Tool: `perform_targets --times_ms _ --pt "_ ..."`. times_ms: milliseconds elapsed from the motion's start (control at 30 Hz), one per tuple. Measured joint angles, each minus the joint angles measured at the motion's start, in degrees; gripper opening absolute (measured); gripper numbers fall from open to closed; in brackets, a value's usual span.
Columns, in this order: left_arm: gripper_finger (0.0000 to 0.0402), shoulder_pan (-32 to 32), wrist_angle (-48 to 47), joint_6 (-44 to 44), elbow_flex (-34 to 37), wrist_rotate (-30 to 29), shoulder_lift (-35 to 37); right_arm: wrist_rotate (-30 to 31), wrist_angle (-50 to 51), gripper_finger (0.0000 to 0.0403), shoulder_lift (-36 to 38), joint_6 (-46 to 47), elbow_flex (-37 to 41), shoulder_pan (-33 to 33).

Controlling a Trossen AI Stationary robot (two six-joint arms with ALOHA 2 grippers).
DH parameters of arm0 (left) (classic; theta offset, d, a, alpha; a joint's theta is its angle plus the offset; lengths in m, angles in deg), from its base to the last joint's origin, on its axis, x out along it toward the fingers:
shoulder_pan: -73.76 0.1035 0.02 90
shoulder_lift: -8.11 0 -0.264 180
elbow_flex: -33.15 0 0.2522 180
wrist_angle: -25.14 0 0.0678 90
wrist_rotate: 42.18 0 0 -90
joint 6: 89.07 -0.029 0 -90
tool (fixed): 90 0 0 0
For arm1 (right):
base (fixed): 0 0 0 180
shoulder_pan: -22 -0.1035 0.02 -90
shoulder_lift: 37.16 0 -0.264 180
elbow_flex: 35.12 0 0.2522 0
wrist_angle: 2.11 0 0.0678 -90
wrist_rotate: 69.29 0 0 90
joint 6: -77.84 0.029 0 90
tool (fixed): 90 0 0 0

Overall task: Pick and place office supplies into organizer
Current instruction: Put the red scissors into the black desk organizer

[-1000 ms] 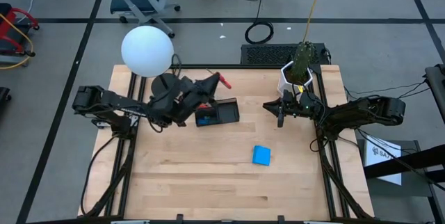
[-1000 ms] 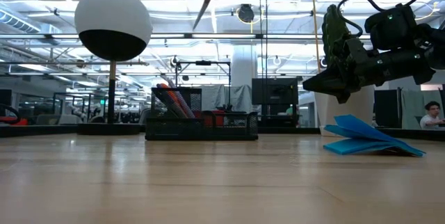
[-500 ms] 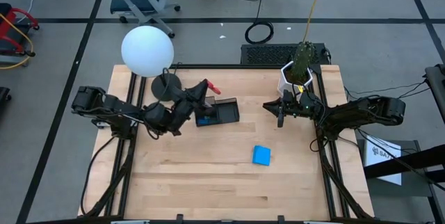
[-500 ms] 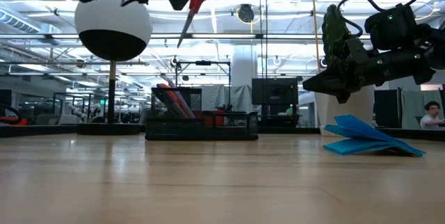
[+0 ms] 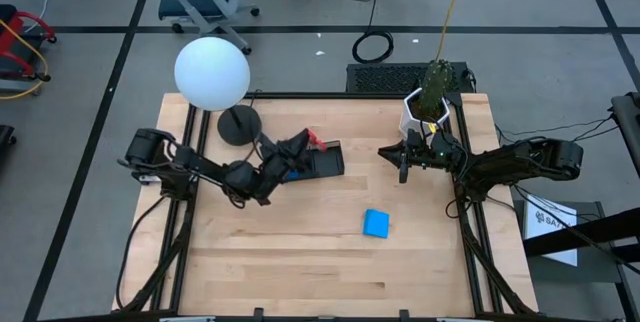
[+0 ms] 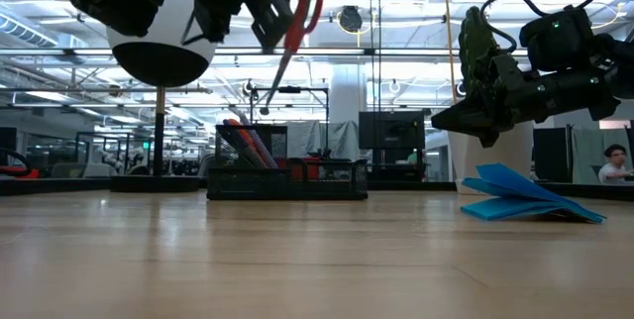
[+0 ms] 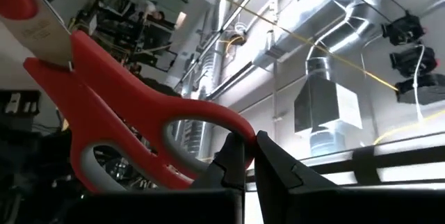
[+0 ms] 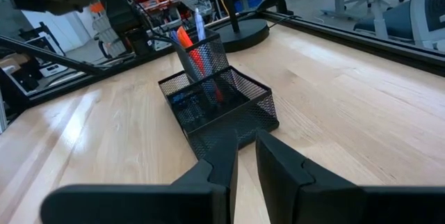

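My left gripper (image 5: 296,150) hovers over the organizer's left end and is shut on the red-handled scissors (image 6: 289,44), which also show in the left wrist view (image 7: 118,133). The organizer (image 5: 318,161), a low black mesh tray, stands on the table with pens upright in its taller compartment (image 8: 198,46). The blue square notepad (image 5: 376,223) lies flat on the table toward the near right. My right gripper (image 5: 403,159) waits, slightly open, above the table to the right of the organizer. The eraser does not show. My left gripper pinches the rim of one red handle loop (image 7: 238,128) between its two fingertips (image 7: 229,160). The scissors are lifted clear above the organizer, handles up (image 6: 309,2). The shut blades (image 6: 269,86) slant down toward the tray.
A lamp with a white globe (image 5: 212,74) and a dark round base (image 5: 238,124) stands just beyond the left arm. A white pot with a plant (image 5: 425,108) sits at the far right, behind my right gripper. Bare wood lies along the near half of the table.
My left gripper has come down and a little toward the near edge, carrying the scissors lower over the organizer. The blade tips now hang closer to the tray. The hold stays shut.
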Motion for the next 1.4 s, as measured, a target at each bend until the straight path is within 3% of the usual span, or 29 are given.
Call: perform_targets --times_ms 433,867,1400 --pt "0.0010 0.5 0.3 3.0 2.8 0.5 -0.5 0.0 0.0 0.0047 0.0 0.0 0.0 0.0" --pt "0.0010 -2.8 0.5 7.1 11.1 -7.9 -0.5 0.0 0.0 0.0047 0.0 0.0 0.0 0.0" --pt "0.0026 -2.2 -0.8 10.1 17.3 -9.4 -0.4 0.0 0.0 0.0047 0.0 0.0 0.0 0.0"
